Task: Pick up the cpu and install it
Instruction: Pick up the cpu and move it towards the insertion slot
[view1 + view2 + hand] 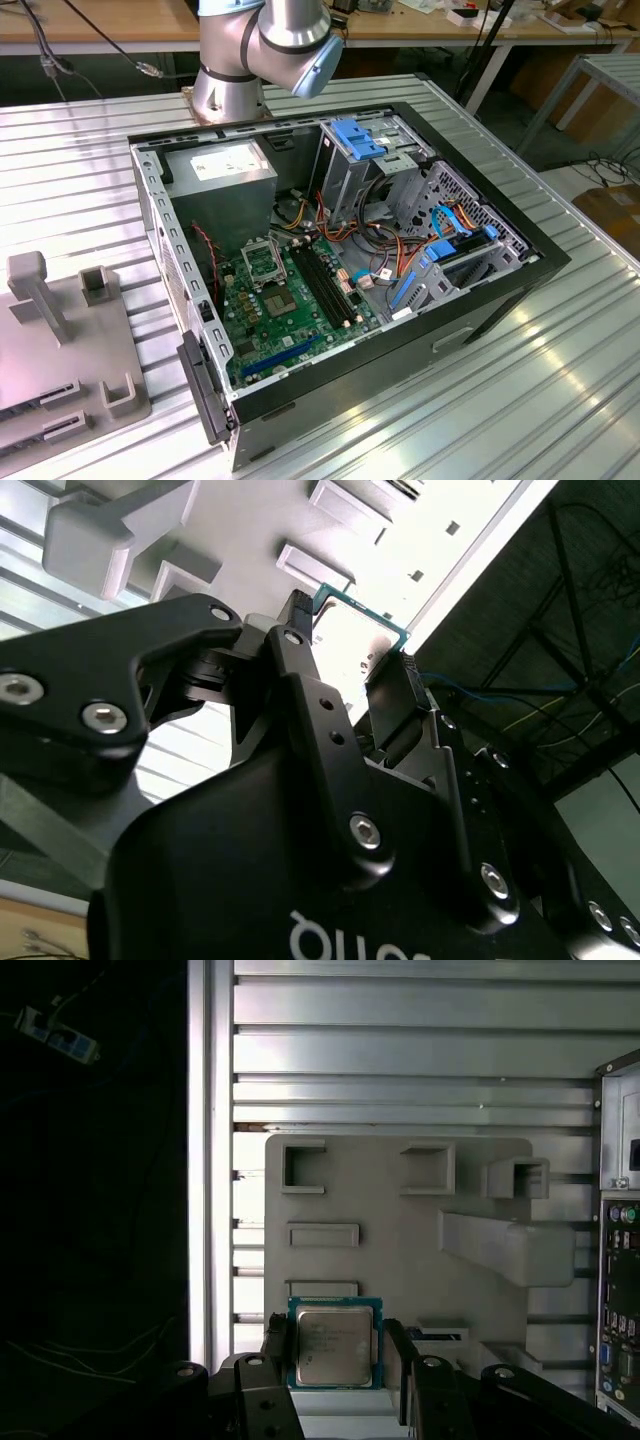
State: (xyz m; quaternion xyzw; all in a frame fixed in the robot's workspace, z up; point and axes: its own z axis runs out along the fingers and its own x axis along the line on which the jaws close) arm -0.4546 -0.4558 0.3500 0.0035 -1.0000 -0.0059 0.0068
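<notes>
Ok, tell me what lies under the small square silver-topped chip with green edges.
The grey moulded tray with recesses, on the ribbed metal table. The cpu, held in the gripper, covers the spot directly below.

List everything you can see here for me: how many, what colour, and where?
computer case: one, black, open, on the table.
table: one, silvery slatted metal, under the case.
power-supply box: one, grey, in the case's far corner.
motherboard: one, green, on the case floor.
socket: one, metal-framed, on the motherboard.
memory slots: several, long and black, beside the socket.
tray: one, light grey, on the table at the exterior view's left.
cpu: one, silver top with green edges, above the tray.
arm: one, silver and blue, behind the case.
gripper: one, black, shut on the cpu.
</notes>
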